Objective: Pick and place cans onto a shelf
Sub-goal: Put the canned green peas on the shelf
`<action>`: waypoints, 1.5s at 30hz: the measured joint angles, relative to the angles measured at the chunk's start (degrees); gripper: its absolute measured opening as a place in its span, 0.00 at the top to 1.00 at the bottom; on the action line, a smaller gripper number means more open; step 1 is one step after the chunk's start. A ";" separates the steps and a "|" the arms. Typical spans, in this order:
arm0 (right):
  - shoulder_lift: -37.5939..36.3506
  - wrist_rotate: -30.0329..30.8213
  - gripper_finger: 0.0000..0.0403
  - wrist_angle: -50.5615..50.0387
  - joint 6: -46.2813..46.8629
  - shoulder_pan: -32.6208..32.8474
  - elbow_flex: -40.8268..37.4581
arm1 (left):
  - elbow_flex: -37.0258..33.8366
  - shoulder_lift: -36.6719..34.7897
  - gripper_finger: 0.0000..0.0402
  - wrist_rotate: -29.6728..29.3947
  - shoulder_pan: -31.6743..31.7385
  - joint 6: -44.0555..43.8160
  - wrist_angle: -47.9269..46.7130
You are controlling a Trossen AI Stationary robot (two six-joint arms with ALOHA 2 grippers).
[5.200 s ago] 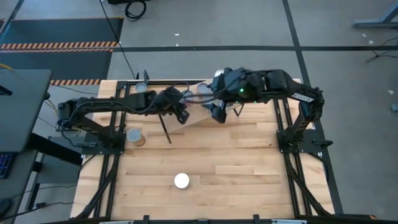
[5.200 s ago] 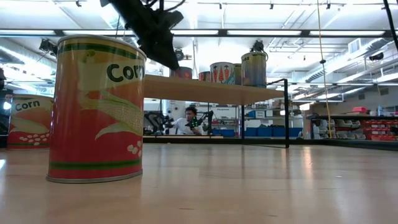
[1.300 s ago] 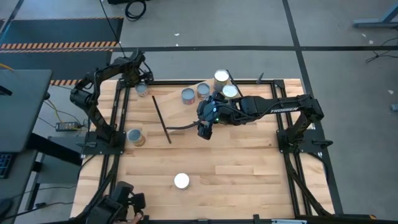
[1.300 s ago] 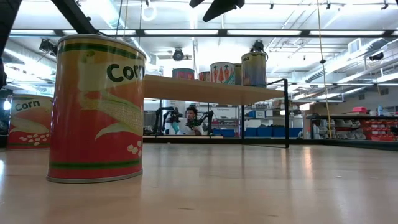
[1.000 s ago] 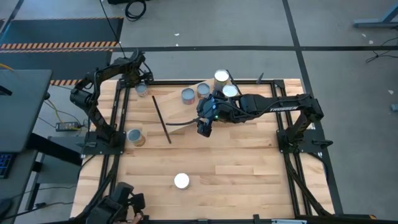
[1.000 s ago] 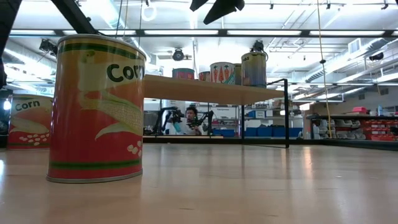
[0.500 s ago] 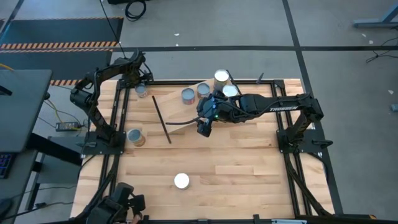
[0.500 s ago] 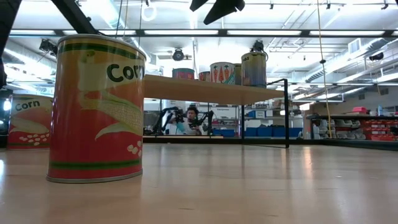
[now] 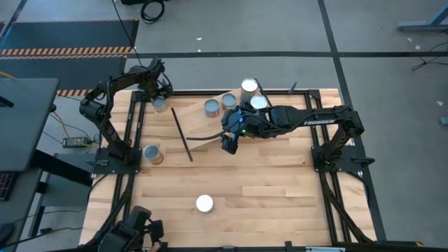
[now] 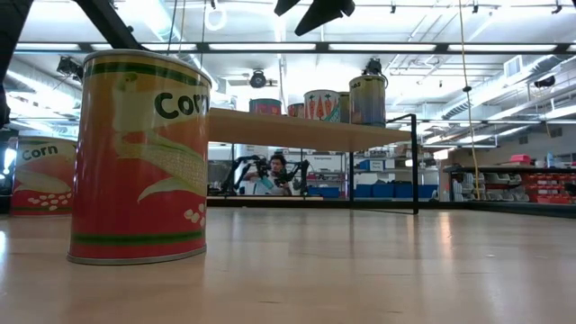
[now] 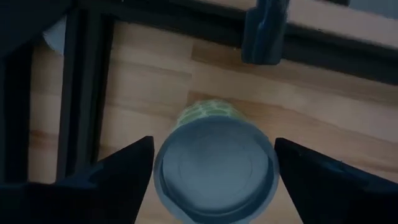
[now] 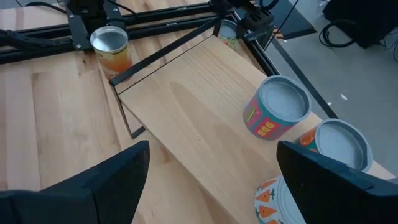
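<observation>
Cans are what I am after, and my left gripper (image 11: 214,171) sits over one now: a green-sided can (image 11: 215,167) at the far left corner of the table, its grey lid between my two spread fingers (image 11: 115,177), which I see on either side of it without being able to tell if they touch. In the high view that left gripper (image 9: 157,89) hangs right above this can (image 9: 159,102), just beside the black frame rail.

My right gripper (image 9: 229,142) hovers over the shelf (image 9: 210,127), fingers wide apart and holding nothing. Past its fingertips the wrist camera shows the shelf board (image 12: 186,118), with a pink-sided can (image 12: 277,107) and a carrot-labelled can (image 12: 273,193) standing on it.

Farther out, a corn can (image 9: 151,154) stands by the left arm's base, and another corn can (image 9: 204,204) stands alone, well apart, toward the table's near edge.
</observation>
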 joint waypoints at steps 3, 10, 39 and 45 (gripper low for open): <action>0.00 0.00 0.11 0.00 0.21 0.00 0.00 | 0.02 -0.02 0.16 -0.04 0.00 -0.10 -0.24; 0.00 -0.02 0.11 -0.02 0.22 0.00 0.00 | 0.07 0.07 0.16 1.60 -0.52 -2.08 -3.03; -8.60 2.56 0.11 -7.67 6.65 2.29 0.00 | 0.21 -7.66 0.30 1.18 -2.54 5.84 -2.98; -10.55 1.49 0.11 -8.00 5.61 1.82 0.00 | 4.26 -20.64 0.29 2.73 -7.92 7.01 -7.51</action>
